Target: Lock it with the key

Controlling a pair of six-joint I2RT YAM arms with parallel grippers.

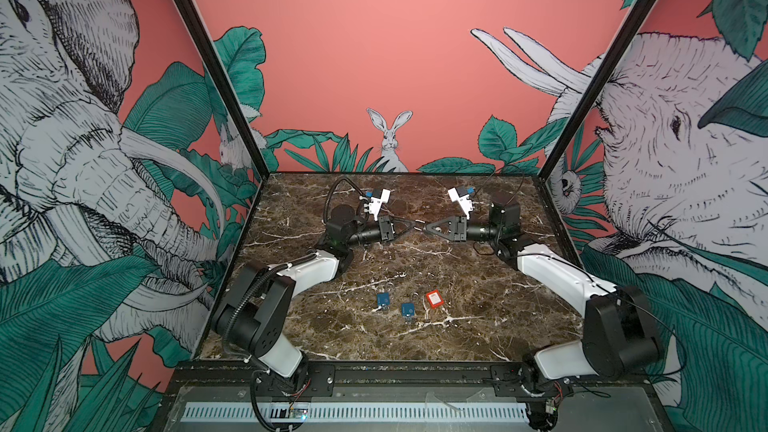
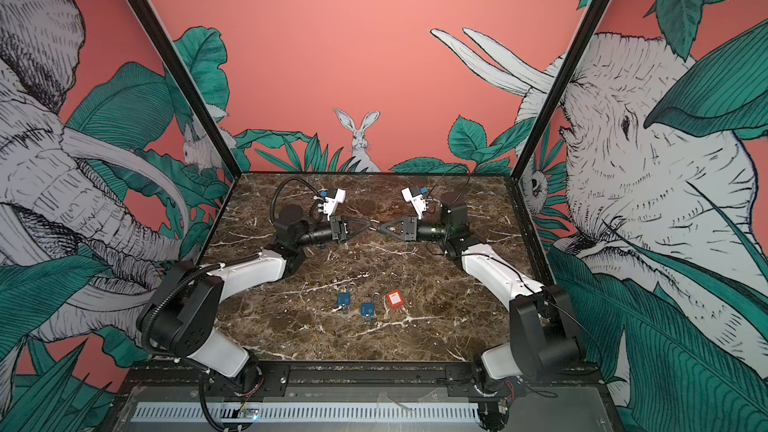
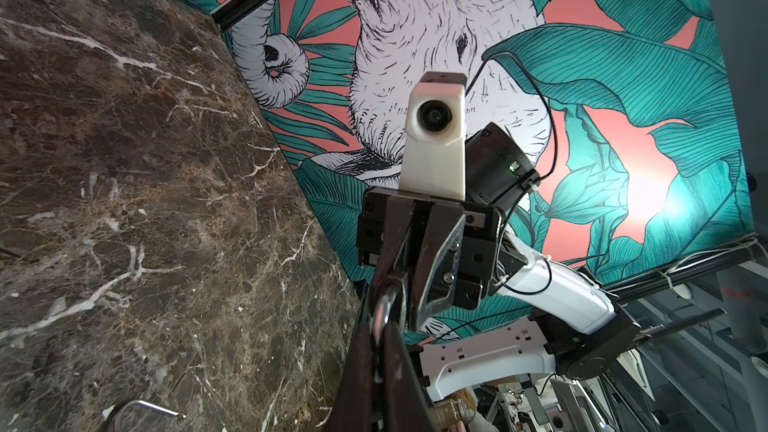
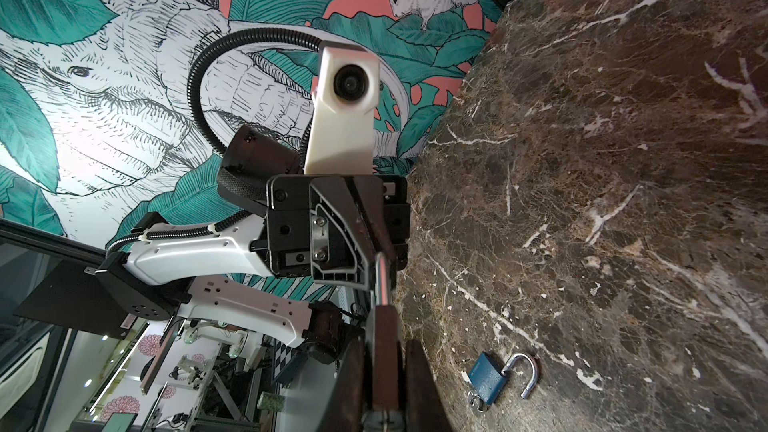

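Both grippers meet tip to tip above the back middle of the table in both top views. My right gripper (image 1: 426, 227) (image 4: 383, 317) is shut on a dark brown padlock body (image 4: 384, 351) that lies between its fingers. The padlock's silver shackle (image 4: 382, 280) sticks out past the fingertips towards the left arm. My left gripper (image 1: 413, 225) (image 3: 384, 305) is shut on that shackle (image 3: 381, 313). A small grey metal piece (image 4: 384, 419) shows at the body's other end. Whether it is the key I cannot tell.
Two blue padlocks (image 1: 382, 300) (image 1: 407, 309) and a red one (image 1: 433, 298) lie on the marble table (image 1: 478, 326) towards the front. One blue padlock (image 4: 486, 376) has its shackle swung open and a key (image 4: 477, 403) in it. Printed walls stand at the back and sides.
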